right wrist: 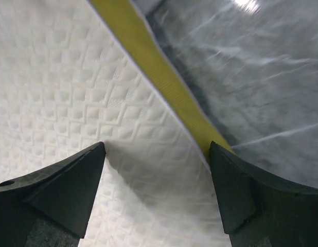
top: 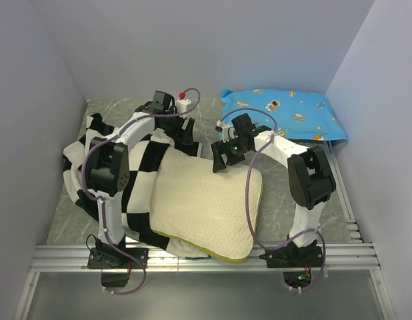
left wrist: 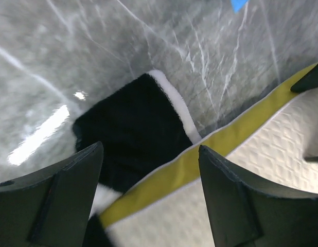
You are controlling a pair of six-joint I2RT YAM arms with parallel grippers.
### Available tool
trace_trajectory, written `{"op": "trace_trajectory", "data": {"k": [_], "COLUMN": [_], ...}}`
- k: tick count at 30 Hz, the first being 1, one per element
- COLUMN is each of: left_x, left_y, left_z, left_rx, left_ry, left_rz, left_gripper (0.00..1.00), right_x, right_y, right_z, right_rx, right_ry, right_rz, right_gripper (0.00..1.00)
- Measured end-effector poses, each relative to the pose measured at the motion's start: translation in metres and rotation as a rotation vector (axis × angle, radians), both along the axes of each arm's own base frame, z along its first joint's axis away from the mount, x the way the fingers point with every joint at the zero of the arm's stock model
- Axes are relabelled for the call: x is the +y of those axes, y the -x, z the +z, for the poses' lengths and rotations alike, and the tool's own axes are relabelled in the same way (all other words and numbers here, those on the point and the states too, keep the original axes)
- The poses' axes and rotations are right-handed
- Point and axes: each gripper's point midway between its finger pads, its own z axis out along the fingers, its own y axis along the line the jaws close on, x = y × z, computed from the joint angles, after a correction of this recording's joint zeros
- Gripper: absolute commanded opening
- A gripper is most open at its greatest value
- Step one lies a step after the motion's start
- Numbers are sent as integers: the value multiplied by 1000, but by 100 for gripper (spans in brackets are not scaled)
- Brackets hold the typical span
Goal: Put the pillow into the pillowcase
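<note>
**Insertion begun: pillow found partly inside the case**

Progress. I found the pillow (top: 206, 200) lying with its left part inside the pillowcase (top: 136, 173) near the middle of the table (top: 276, 207), with the check fabric spread out to the left and rear. The left part of the pillow appeared to be covered by the case. I judged the work as under way: the pillow's left end was already in the mouth of the case, and the rest was left to feed in. The blue pillow (top: 286, 110) sat well apart at the far right.

My grippers. My left gripper (left wrist: 149, 150) was spread wide and held nothing. My right gripper (right wrist: 158, 146) was likewise wide and empty. Both were poised at the pillow's far edge.

Differences between views. The top view alone showed the full layout and the overlap of the two items. My left wrist view alone showed a corner of the case poking out beneath the yellow piping (left wrist: 200, 154), confirming the pillow lay over the case's lower layer there. My right wrist view showed only pillow, piping and bare table, with no case fabric at that corner.
</note>
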Motion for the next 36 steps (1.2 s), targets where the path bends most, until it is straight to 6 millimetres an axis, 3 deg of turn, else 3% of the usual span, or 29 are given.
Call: {"op": "trace_trajectory", "data": {"k": [2,5,6,8,9,10,11,12,15,16,21,29,36], "left_x": [-5,-7,-7,-7,-7,-9,-12,-14,-27,-33,-68,-143,-177], "left_y": [2,1,0,-3,-5,-8,-11,-12,-8,-6,17,38,31], "left_z": [-17,-46,-55,-71,-78,-77,-76,-77,-83,-82,-70,-33,-6], "left_rx": [28,60,71,83,81,69,57,55,72,83,189,301,340], "left_ry": [-15,-56,-71,-107,-125,-129,-137,-141,-131,-109,47,293,458], "left_rz": [-13,-9,-6,4,7,14,19,19,3,-5,-34,-29,23], "left_gripper": [82,79,76,70,61,55,47,30,3,0,0,0,0], "right_x": [3,8,9,12,14,16,19,21,25,25,28,41,39], "right_y": [7,8,9,9,11,12,13,14,14,14,13,17,16], "right_z": [-10,-24,-29,-33,-34,-35,-33,-32,-29,-29,-24,2,19], "right_rx": [39,72,83,97,109,116,126,129,137,139,126,73,19], "right_ry": [2,-10,-16,-33,-44,-56,-71,-84,-110,-116,-139,-160,-180], "right_rz": [14,29,32,43,46,52,52,56,47,41,12,-3,-50], "right_gripper": [89,81,66,48,31,24,6,0,0,0,0,0,0]}}
